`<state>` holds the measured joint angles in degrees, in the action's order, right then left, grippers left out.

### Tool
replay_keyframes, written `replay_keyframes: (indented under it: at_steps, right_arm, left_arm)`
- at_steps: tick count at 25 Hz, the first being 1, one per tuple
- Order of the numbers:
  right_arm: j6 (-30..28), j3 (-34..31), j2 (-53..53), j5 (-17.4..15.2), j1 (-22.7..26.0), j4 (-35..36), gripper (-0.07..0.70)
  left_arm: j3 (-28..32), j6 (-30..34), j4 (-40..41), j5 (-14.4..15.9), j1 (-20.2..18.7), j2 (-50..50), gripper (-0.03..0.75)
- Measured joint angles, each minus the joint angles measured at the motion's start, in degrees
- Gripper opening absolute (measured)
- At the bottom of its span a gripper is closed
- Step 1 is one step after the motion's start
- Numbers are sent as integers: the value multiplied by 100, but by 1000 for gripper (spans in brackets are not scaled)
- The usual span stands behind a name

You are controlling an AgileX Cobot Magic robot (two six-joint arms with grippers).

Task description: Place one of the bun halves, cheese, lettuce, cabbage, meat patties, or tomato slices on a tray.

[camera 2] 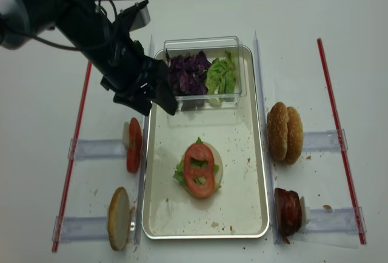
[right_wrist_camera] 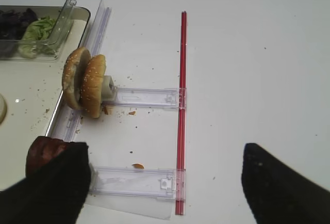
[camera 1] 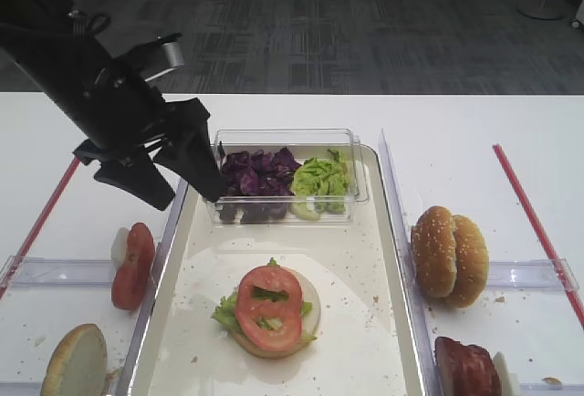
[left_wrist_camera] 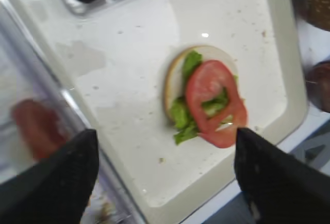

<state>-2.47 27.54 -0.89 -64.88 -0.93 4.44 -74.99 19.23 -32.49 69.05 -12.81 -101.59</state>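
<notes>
On the cream tray (camera 1: 358, 259) (camera 2: 237, 178) lies a pale bun half topped with lettuce and a tomato slice (camera 1: 268, 307) (camera 2: 199, 167) (left_wrist_camera: 214, 101). My left gripper (camera 1: 187, 192) (camera 2: 156, 106) (left_wrist_camera: 165, 182) hangs open and empty above the tray's left rim, near the clear box. More tomato slices (camera 1: 133, 264) (camera 2: 134, 145) stand on a rack left of the tray. The right gripper (right_wrist_camera: 165, 188) is open with nothing in it, over the table right of the meat patties (right_wrist_camera: 42, 150) (camera 2: 287, 210). Sesame bun halves (camera 1: 449, 255) (right_wrist_camera: 85, 82) stand on edge right of the tray.
A clear plastic box (camera 1: 356, 154) at the tray's back holds purple cabbage (camera 1: 255, 172) (camera 2: 187, 74) and green lettuce (camera 1: 319, 177) (camera 2: 221, 75). Another bun half (camera 1: 78, 361) (camera 2: 119, 217) stands at the front left. Red strips (right_wrist_camera: 181, 105) (camera 2: 77, 148) and clear racks (right_wrist_camera: 136, 180) lie on both sides.
</notes>
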Motion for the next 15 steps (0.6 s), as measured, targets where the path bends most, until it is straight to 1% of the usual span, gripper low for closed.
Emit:
replay_keyframes:
  at_steps: [4, 7, 11, 15]
  right_arm:
    - [0, 0, 0, 0, 0, 0, 615]
    - [0, 0, 0, 0, 0, 0, 615]
    - [0, 0, 0, 0, 0, 0, 615]
    - [0, 0, 0, 0, 0, 0, 615]
  left_arm:
    - [-328, -646, 1184, 19, 42, 0, 504]
    - [-472, -1006, 2013, 41, 42, 0, 504]
    - [-524, -1271, 2630, 52, 204, 0, 504]
    - [-524, -1346, 2848, 55, 534, 0, 504]
